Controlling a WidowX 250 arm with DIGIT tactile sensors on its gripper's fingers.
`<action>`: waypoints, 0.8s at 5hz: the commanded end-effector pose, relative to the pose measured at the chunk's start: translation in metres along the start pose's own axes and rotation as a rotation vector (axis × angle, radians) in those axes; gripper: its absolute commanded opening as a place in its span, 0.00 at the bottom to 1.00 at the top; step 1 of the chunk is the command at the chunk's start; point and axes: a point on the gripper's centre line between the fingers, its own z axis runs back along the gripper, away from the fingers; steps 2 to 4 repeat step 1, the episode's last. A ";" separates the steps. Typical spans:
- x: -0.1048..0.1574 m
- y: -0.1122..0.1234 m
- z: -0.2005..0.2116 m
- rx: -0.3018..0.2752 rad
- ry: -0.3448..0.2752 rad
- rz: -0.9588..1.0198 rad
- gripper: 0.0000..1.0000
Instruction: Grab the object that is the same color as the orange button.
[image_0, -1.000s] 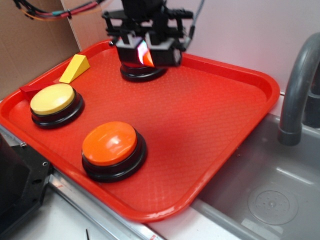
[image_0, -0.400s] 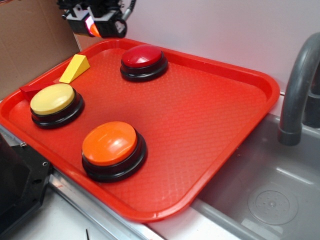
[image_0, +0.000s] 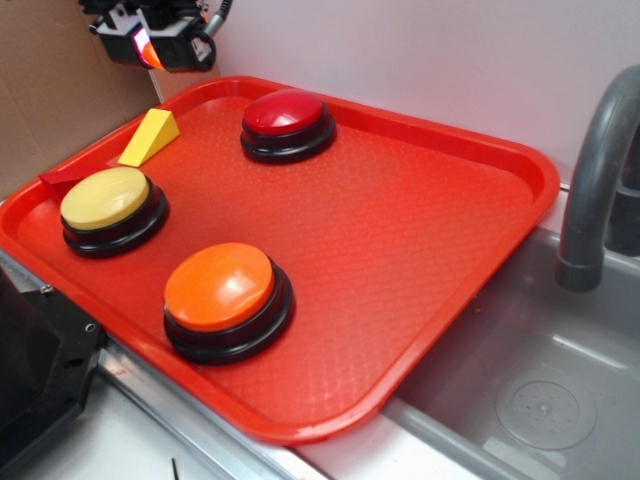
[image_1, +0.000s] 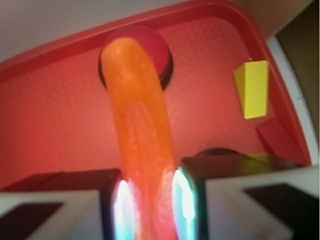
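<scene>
- Your claw (image_0: 148, 48) is clamped on the orange crescent piece (image_1: 137, 130), raised high above the tray's far left corner, well clear of everything on it.
- In the wrist view the piece sits squeezed between the two pads (image_1: 121, 204), its curved length jutting forward from the jaws. The grip is at one end, so I judge it could swivel if bumped.
- Its colour matches the orange button (image_0: 220, 286), which sits at the near edge of the red tray (image_0: 520, 170); that match is why this piece is the one in hand.
- The yellow wedge (image_0: 151, 137), the yellow button (image_0: 105, 198) and the red button (image_0: 285, 113) rest untouched on the tray.
- With the piece lifted free, the grab looks essentially done; just hold your grip steady.
</scene>
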 end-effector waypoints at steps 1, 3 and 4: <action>0.004 -0.007 0.013 -0.005 -0.045 -0.032 0.00; 0.004 -0.007 0.013 -0.005 -0.045 -0.032 0.00; 0.004 -0.007 0.013 -0.005 -0.045 -0.032 0.00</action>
